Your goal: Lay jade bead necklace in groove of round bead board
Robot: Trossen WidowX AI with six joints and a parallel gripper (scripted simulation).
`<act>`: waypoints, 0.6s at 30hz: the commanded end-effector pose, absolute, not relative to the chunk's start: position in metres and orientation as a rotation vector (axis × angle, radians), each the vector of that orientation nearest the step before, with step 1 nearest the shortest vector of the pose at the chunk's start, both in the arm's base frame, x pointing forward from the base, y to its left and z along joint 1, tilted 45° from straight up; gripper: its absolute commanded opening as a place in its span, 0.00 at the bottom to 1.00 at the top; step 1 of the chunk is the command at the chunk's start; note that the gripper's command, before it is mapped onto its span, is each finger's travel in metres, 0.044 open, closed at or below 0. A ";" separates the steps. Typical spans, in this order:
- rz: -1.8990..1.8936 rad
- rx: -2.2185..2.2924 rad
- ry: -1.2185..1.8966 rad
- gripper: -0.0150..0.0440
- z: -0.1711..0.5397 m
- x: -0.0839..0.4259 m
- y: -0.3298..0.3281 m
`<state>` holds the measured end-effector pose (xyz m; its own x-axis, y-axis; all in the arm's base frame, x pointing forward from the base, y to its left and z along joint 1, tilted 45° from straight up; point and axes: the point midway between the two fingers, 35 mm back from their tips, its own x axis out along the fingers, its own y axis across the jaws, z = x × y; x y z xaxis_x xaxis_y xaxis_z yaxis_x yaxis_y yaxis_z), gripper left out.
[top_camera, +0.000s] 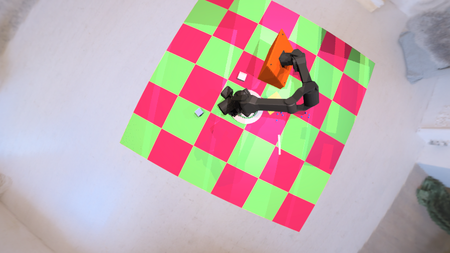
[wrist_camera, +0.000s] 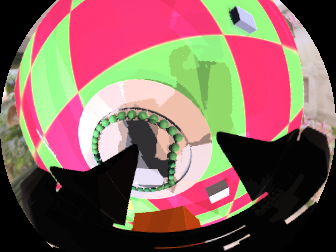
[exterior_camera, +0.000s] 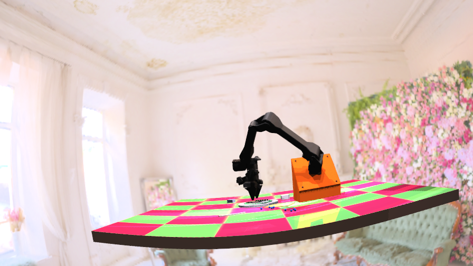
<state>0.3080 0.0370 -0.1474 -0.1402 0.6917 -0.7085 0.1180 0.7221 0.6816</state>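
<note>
The round bead board is pale and lies flat, partly under the arm in the top view. The green jade necklace lies on it as a loop. In the wrist view its left and upper-left beads follow the groove. Its right-hand beads run inward of the groove, over the inner disc, and the groove shows bare at the right. Some lower-left beads are hidden by a finger. My gripper is open and points down low over the board, with the right-hand beads showing between its fingers.
A white block and a pale blue-grey block stand near the board. A yellow flat piece, several small blue beads and a white stick lie nearby. The orange base carries the arm.
</note>
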 end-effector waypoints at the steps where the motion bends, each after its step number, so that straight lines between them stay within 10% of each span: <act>1: 0.554 0.664 1.674 0.78 -0.133 0.289 0.032; 8: 0.535 0.682 1.685 0.47 -0.105 0.247 0.026; 18: 0.535 0.682 1.685 0.46 -0.112 0.245 0.034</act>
<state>0.2503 0.0274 -0.1072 -0.1403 0.6893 -0.7107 0.1487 0.7243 0.6732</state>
